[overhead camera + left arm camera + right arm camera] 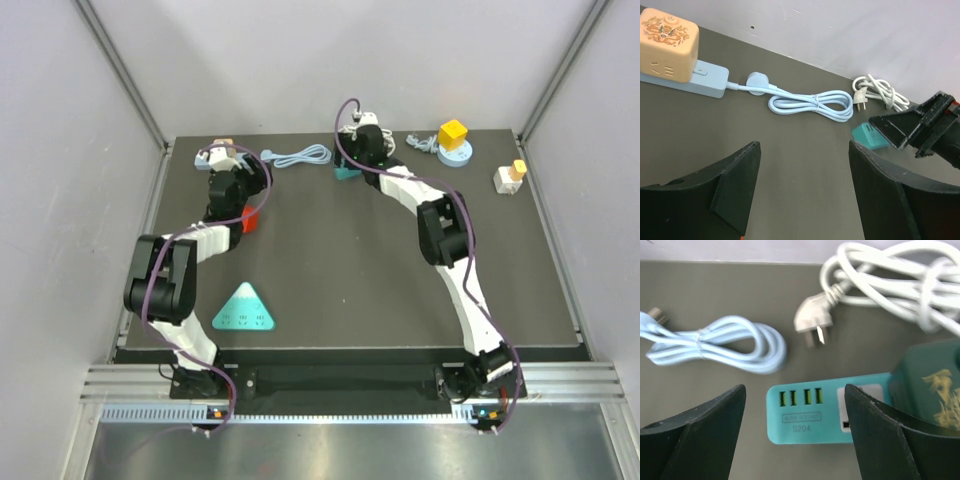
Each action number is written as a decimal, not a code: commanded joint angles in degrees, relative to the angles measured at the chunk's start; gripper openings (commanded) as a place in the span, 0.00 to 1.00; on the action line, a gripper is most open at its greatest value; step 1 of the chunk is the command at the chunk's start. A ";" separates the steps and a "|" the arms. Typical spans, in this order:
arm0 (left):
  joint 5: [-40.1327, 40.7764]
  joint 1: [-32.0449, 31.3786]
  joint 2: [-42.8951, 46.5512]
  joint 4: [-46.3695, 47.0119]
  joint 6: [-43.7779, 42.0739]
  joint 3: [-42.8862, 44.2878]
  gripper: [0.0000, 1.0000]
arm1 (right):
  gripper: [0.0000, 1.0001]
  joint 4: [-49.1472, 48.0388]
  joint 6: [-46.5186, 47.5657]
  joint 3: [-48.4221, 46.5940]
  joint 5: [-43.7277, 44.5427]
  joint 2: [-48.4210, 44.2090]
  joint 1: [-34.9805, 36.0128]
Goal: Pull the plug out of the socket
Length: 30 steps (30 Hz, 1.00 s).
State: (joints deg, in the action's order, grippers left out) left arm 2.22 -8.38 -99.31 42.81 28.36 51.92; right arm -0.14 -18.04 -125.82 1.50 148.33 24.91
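The teal socket strip [810, 415] lies flat at the back of the table, also seen in the top view [345, 173]. A dark green cube plug [935, 390] with gold markings sits on its right end. My right gripper [795, 390] hangs open just above the strip. Its fingers straddle the end with the yellow-green slots, left of the plug, and touch nothing. My left gripper [805, 150] is open over bare table to the left, holding nothing. The left wrist view shows the right gripper's fingers [910, 125] over the teal strip [867, 136].
A light-blue strip [710, 80] carrying an orange cube [667, 45] lies back left, with its coiled blue cable [810, 105]. A white cable [900, 280] lies behind the teal strip. A yellow cube [452, 135], a small white-orange block [510, 177] and a teal triangle [245, 308] also sit on the table.
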 commanded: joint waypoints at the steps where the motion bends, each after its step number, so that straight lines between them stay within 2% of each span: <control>1: -1.95 0.12 -0.53 4.57 0.29 1.25 0.75 | 0.80 2.62 3.62 6.53 5.10 -8.22 -3.81; 3: -5.46 0.12 -2.11 5.27 1.34 2.04 0.74 | 0.81 -1.77 5.73 13.80 0.19 -12.53 -4.86; 5: -8.35 -0.14 -4.21 6.67 1.78 3.44 0.72 | 0.86 -3.99 8.45 16.82 -4.89 -15.86 -4.87; 8: -10.21 -0.32 -5.98 6.77 1.96 4.76 0.72 | 0.88 -3.55 9.25 18.50 -6.16 -19.99 -4.69; 10: -11.36 -0.75 -7.47 5.89 1.88 6.17 0.70 | 0.89 -4.34 8.47 22.36 -4.06 -22.98 -4.69; 14: -12.23 -2.07 -10.02 5.36 1.61 8.28 0.70 | 0.92 -6.88 4.09 30.70 5.59 -29.40 -5.48; 17: -13.82 -3.39 -12.04 5.53 1.70 10.30 0.70 | 0.96 -7.42 -0.48 32.56 9.39 -29.77 -5.31; 21: -12.16 -6.73 -15.38 0.63 -3.02 15.21 0.70 | 1.00 -5.15 -1.91 27.94 13.26 -25.91 -5.66; 27: -9.52 -11.74 -18.29 -3.16 -8.05 20.76 0.70 | 0.99 2.05 -2.34 14.50 15.64 -17.65 -7.50; 30: -8.81 -12.80 -18.99 -3.52 -8.58 21.82 0.70 | 0.96 3.22 -4.54 11.74 16.08 -15.18 -8.03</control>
State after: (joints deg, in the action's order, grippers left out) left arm -8.10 -21.08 -117.62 39.66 22.72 71.42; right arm 0.69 -19.86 -109.58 14.94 131.68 18.24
